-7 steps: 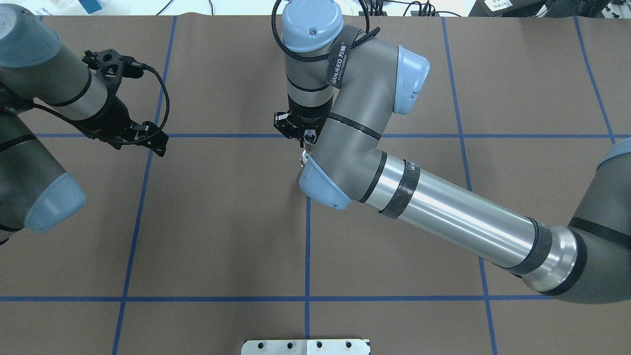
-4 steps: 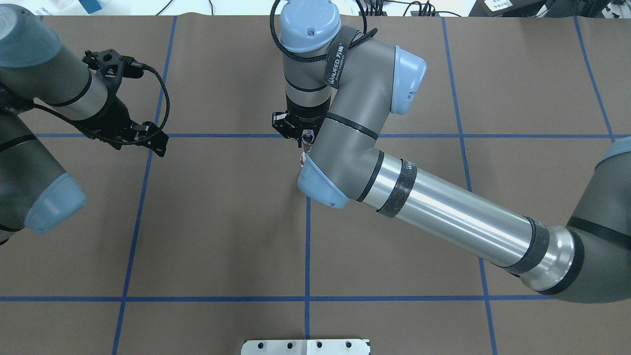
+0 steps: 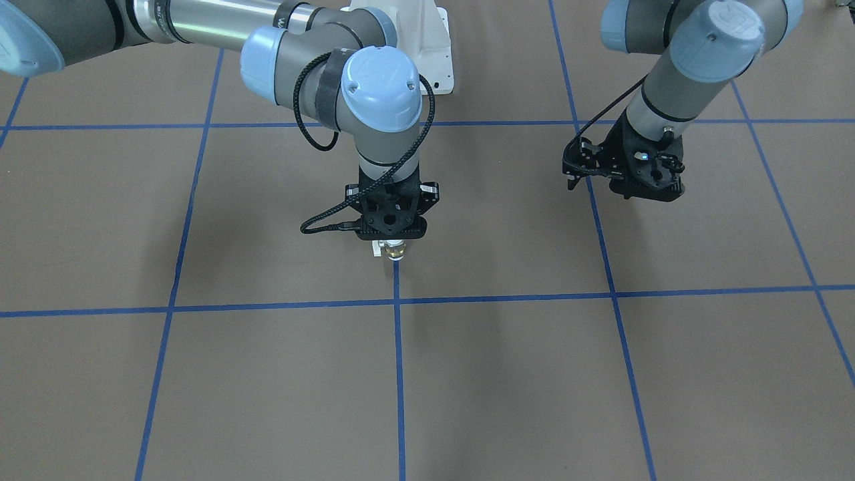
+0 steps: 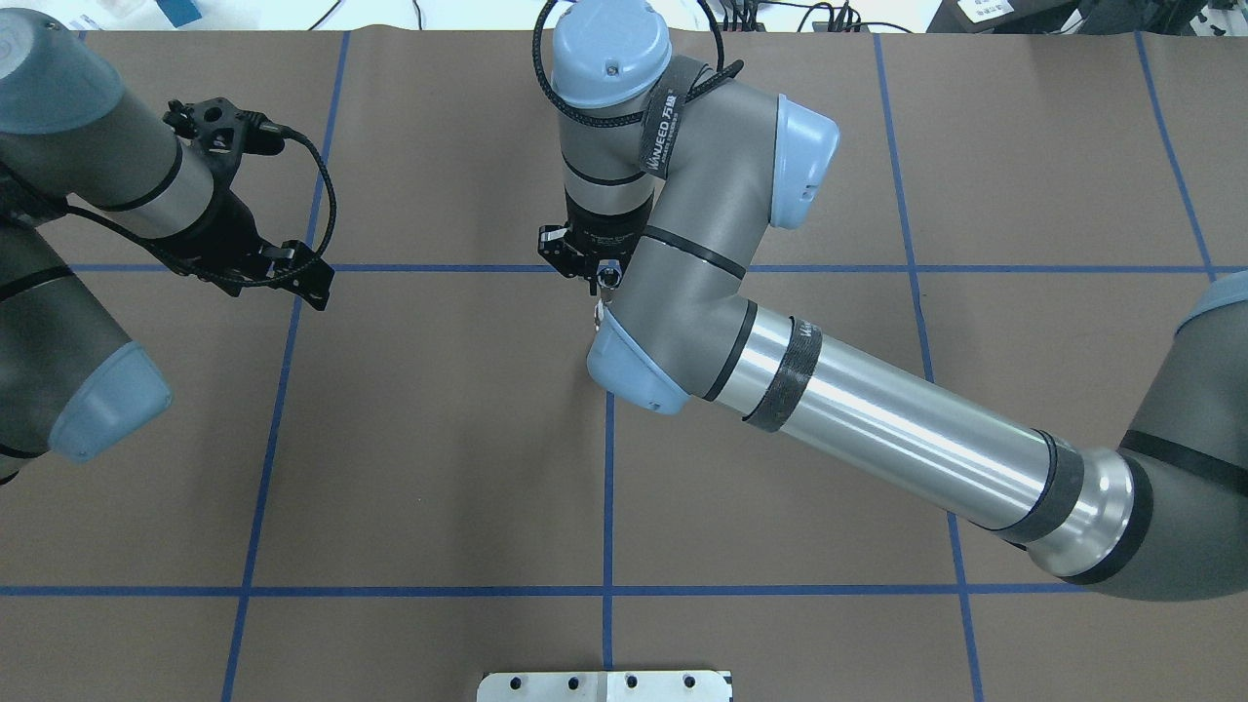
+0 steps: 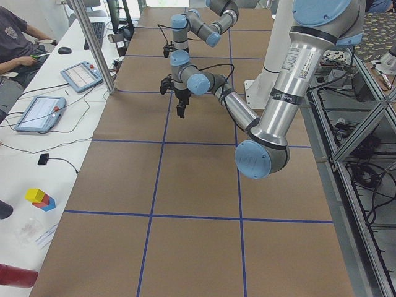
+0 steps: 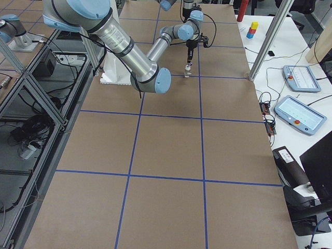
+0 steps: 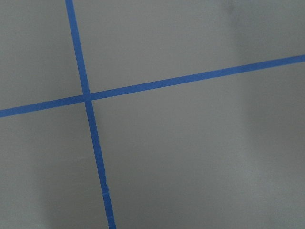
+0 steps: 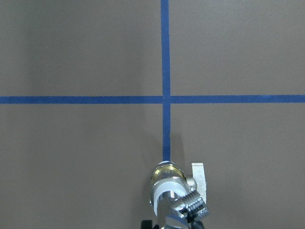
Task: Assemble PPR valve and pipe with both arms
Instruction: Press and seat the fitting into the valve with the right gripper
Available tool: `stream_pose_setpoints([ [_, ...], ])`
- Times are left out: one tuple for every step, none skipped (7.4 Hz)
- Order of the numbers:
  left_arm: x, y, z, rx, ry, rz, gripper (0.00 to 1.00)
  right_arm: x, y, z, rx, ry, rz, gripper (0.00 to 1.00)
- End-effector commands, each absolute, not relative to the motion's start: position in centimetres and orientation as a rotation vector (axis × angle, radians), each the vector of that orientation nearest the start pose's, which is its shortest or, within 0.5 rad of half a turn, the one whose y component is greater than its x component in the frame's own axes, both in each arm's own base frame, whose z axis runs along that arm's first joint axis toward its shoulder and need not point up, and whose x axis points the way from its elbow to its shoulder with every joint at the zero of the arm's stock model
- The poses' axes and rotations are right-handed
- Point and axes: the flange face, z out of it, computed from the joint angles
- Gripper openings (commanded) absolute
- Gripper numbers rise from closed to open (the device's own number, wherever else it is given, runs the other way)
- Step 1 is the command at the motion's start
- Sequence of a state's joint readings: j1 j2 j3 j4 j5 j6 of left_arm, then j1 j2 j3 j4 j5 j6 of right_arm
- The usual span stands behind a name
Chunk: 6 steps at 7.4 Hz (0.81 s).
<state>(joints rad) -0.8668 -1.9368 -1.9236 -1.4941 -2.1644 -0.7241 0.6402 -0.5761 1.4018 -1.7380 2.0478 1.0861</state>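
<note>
The PPR valve [image 8: 167, 180], with a white ring and a brass body, hangs joined to the silver threaded pipe [image 8: 189, 206] at the bottom of the right wrist view. My right gripper [image 3: 393, 242] points straight down and is shut on this joined piece, just over a blue tape line near the table's middle. The valve [image 3: 395, 251] peeks out below it in the front view. In the overhead view my right gripper [image 4: 606, 278] is partly hidden by its own arm. My left gripper [image 4: 310, 281] hovers apart, looks open and holds nothing.
The brown mat [image 4: 439, 439] carries a grid of blue tape lines [image 7: 90, 124]. The white bolted pedestal [image 3: 431, 47] stands at the robot's side of the table. Tablets [image 5: 38, 111] and cables lie on the side bench.
My right arm has barely moved, with the joined piece still in its gripper. The left arm has not moved.
</note>
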Motion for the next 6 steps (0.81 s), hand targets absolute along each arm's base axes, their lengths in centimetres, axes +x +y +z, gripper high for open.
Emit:
stream_pose_setpoints([
  [31.42,-48.97,30.71,0.095,0.841,0.171,1.00,-55.43,-52.06,11.56,-0.054,-0.792,-0.013,0.00],
  [31.42,-48.97,30.71,0.095,0.841,0.171,1.00,-55.41,-51.98,11.48,-0.059,-0.796,-0.015,0.00],
  [31.42,-48.97,30.71,0.095,0.841,0.169,1.00,-55.41,-51.97,11.50,-0.059,-0.795,-0.015,0.00],
  [31.42,-48.97,30.71,0.095,0.841,0.169,1.00,-55.42,-51.98,11.59,-0.059,-0.795,-0.015,0.00],
  [31.42,-48.97,30.71,0.094,0.841,0.168,1.00,-55.42,-51.98,11.61,-0.060,-0.794,-0.014,0.00],
  [31.39,-48.94,30.65,0.095,0.842,0.167,1.00,-55.25,-52.14,11.50,-0.058,-0.795,-0.012,0.00],
])
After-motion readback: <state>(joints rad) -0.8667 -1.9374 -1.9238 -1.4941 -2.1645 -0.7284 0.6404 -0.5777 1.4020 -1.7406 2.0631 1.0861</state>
